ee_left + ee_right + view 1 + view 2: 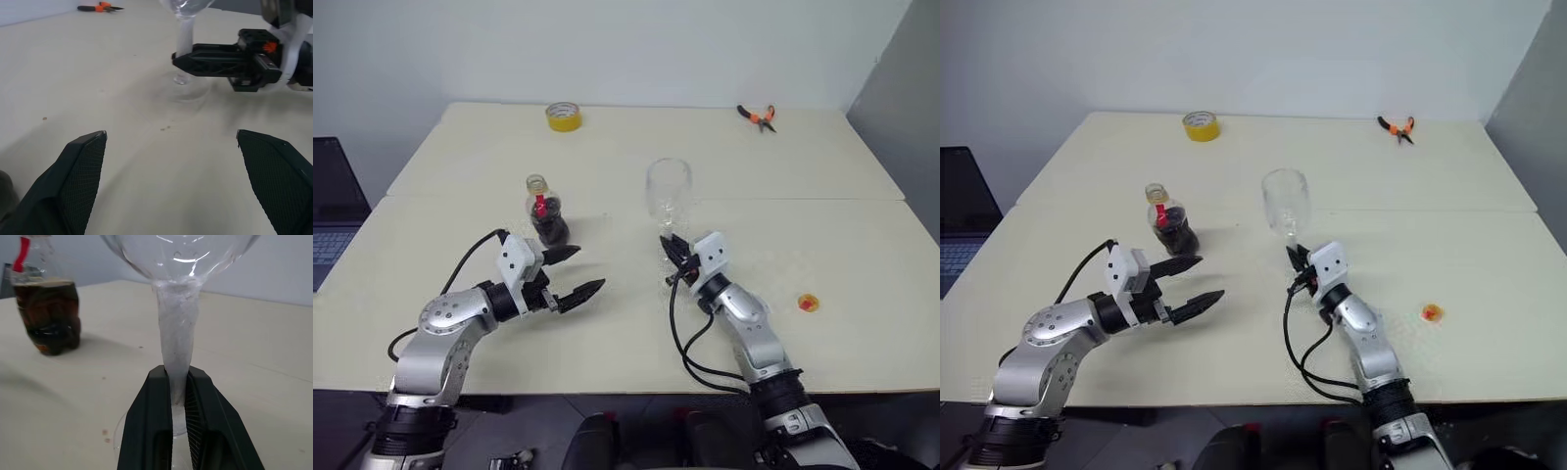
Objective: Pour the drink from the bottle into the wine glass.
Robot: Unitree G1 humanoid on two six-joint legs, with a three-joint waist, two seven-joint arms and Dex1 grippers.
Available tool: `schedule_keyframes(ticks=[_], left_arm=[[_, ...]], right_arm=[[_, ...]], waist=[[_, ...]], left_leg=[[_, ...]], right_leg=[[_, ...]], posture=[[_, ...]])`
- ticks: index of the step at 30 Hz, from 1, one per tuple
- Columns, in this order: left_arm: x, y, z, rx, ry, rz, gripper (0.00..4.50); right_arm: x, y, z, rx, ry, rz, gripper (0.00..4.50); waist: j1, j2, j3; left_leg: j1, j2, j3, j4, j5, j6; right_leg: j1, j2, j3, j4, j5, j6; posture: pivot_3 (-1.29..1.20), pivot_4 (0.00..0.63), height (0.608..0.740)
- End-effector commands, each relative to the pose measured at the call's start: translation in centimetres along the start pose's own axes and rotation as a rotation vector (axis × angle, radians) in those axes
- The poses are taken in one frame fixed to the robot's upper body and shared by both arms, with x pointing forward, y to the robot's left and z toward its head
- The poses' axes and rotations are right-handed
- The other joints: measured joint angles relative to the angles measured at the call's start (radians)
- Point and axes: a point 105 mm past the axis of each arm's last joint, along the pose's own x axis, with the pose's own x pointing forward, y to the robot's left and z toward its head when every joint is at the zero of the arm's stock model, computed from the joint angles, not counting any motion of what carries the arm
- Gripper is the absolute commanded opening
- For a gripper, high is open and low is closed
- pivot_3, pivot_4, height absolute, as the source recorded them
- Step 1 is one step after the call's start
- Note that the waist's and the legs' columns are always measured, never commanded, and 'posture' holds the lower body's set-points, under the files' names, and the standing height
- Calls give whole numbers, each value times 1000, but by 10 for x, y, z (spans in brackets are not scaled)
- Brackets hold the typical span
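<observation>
Pale tabletop, steadying step: right tool pinching wine glass stem. Next, probably: left tool, spread wide, onto uncapped bottle.

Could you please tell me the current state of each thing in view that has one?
Bottle: upright, uncapped, partly full of dark drink.
Glass: upright, empty, stem gripped.
Left gripper: open, near the bottle, holding nothing.
Right gripper: shut on the glass stem.
Cap: lying on the table.
</observation>
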Motion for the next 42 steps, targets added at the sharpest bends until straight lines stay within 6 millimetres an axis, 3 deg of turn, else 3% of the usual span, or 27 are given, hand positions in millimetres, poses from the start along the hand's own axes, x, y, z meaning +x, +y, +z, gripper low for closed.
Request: schedule_keyframes(ticks=[1, 14, 21, 27, 35, 42], left_arm=[[-2, -1, 16, 50, -41, -5, 4500], [0, 1, 24, 62, -76, 31, 4500], [7, -4, 27, 64, -91, 13, 4500], [14, -7, 44, 65, -160, 5, 4500], [17, -12, 61, 72, -210, -6, 4500], [8, -12, 75, 110, -227, 17, 4500]], right_arm=[[10, 0, 22, 5, -119, 42, 116], [16, -13, -5, -61, -45, 79, 116], [12, -12, -9, -69, -30, 95, 2480], [10, -18, -7, -81, -17, 78, 4477], [1, -21, -9, -80, 7, 71, 4477], [-29, -12, -7, -71, 69, 120, 4477]], waist=[[1, 0, 0], [-2, 0, 0], [-2, 0, 0], [-1, 0, 0], [-2, 0, 0], [1, 0, 0]], left_leg=[[0, 0, 0, 0, 0, 0], [0, 0, 0, 0, 0, 0], [0, 0, 0, -1, 0, 0], [0, 1, 0, 0, 0, 0], [0, 0, 0, 0, 0, 0], [0, 0, 0, 0, 0, 0]], right_leg=[[0, 0, 0, 0, 0, 0], [0, 0, 0, 1, 0, 0], [0, 0, 0, 1, 0, 0], [0, 0, 0, 1, 0, 0], [0, 0, 0, 1, 0, 0], [0, 0, 0, 0, 0, 0]], posture=[[0, 150, 740], [0, 150, 740], [0, 150, 740], [0, 150, 740], [0, 150, 740], [0, 150, 740]])
